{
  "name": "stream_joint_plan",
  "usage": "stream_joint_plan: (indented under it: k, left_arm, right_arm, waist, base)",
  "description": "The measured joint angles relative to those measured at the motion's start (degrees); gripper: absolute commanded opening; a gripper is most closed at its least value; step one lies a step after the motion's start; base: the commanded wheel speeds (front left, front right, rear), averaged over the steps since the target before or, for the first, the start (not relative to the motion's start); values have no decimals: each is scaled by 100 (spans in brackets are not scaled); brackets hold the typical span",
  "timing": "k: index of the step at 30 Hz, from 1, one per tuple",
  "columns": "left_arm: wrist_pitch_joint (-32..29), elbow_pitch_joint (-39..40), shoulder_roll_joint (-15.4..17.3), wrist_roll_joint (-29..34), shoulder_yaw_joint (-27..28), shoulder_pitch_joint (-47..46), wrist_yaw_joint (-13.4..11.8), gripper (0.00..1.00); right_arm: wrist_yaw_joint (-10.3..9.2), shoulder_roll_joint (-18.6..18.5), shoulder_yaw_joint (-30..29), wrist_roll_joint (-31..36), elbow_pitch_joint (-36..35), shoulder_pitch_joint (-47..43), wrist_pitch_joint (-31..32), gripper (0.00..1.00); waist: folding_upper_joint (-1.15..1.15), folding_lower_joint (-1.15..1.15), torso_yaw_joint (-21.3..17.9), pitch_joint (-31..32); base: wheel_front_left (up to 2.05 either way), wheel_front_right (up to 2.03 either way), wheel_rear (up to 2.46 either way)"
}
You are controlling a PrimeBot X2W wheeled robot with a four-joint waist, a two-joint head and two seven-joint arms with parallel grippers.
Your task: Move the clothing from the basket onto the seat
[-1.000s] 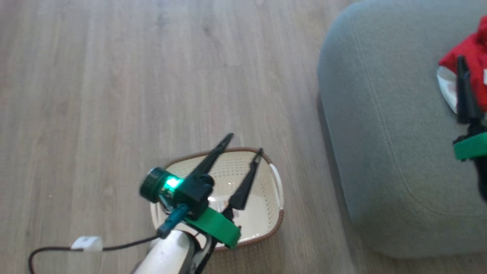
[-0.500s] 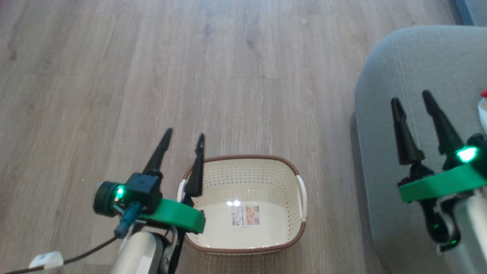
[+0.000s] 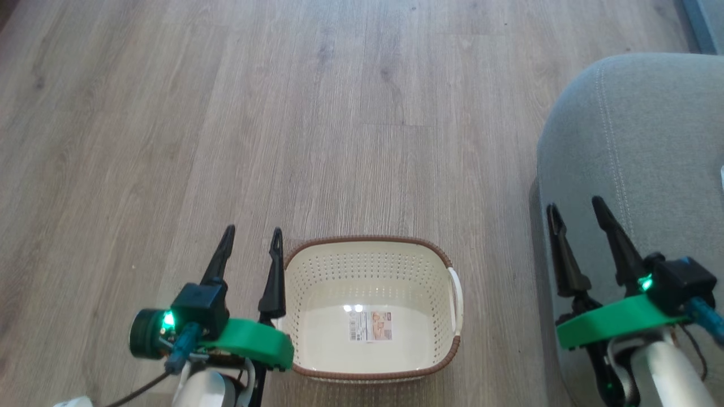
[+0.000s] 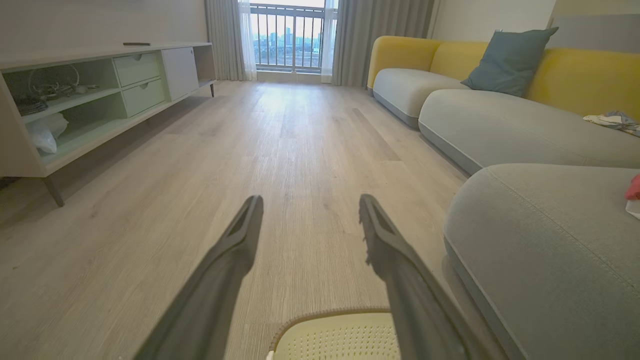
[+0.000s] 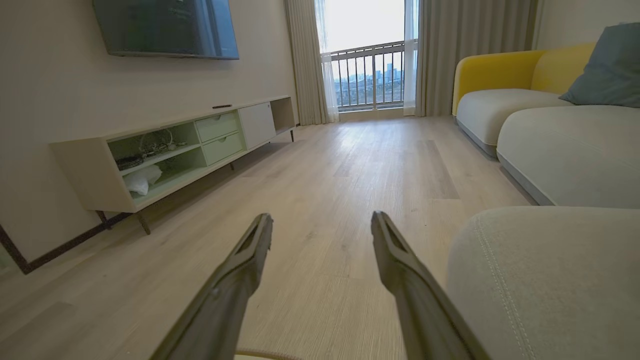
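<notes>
At right edge: clothing (image 4: 634, 189) cropped, on seat (image 4: 540, 250).

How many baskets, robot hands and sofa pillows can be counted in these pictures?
basket: 1
hands: 2, the left hand and the right hand
pillow: 1
Total: 4

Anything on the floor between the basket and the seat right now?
No: in the head view the strip of wood floor between the basket and the seat is bare.
</notes>
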State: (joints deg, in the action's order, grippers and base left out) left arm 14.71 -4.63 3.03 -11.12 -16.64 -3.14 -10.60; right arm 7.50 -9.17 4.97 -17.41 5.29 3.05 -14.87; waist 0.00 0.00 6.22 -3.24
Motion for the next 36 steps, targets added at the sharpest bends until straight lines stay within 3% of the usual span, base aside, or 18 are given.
stream_joint_plan:
  k: [10,15,27,36]
  left_arm:
    - [0,-183,0,48,-126,40,43,100]
    - [0,-134,0,-49,-180,106,288,100]
    - [0,-192,0,-84,-178,120,238,100]
    - [0,-196,0,-257,-164,120,503,100]
  right_arm:
    - [0,370,-415,272,277,-228,0,100]
    - [0,381,-510,279,283,-259,0,100]
    - [0,396,-561,270,282,-259,0,100]
    - [0,396,-575,269,276,-251,0,100]
  waist:
    - [0,0,-60,58]
    - [0,0,-90,66]
    - [0,0,-146,109]
    - [0,0,-163,33]
  base:
    - [0,0,0]
    - [0,0,0]
    - [0,0,0]
    - [0,0,0]
